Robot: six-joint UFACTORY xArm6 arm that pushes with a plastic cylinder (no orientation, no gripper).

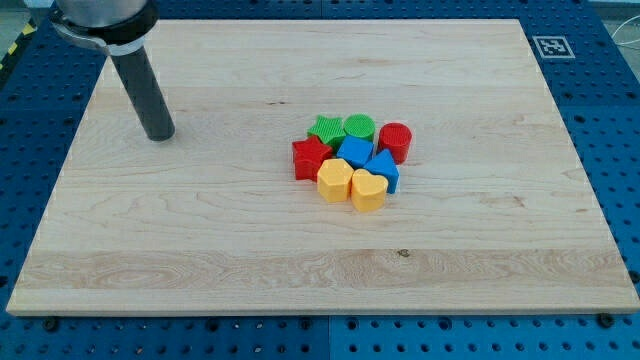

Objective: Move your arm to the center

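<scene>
1. Pale wooden board (200, 250) lies on a blue perforated table (610, 120), with a black-and-white marker tag (552, 45) at the board's top right corner.
2. The dark rod comes down from the view's top left; my tip (159, 135) rests on bare wood in the board's upper left part, holding and touching nothing.
3. Near the board's middle, well to the right of the tip, eight blocks sit packed together: green star (324, 128), green cylinder (358, 126), red cylinder (395, 141), red star (311, 157), blue cube (354, 152), a second blue block (383, 168), yellow hexagon (333, 180), yellow heart (367, 190).
4. Open wood lies between the tip and the cluster.
</scene>
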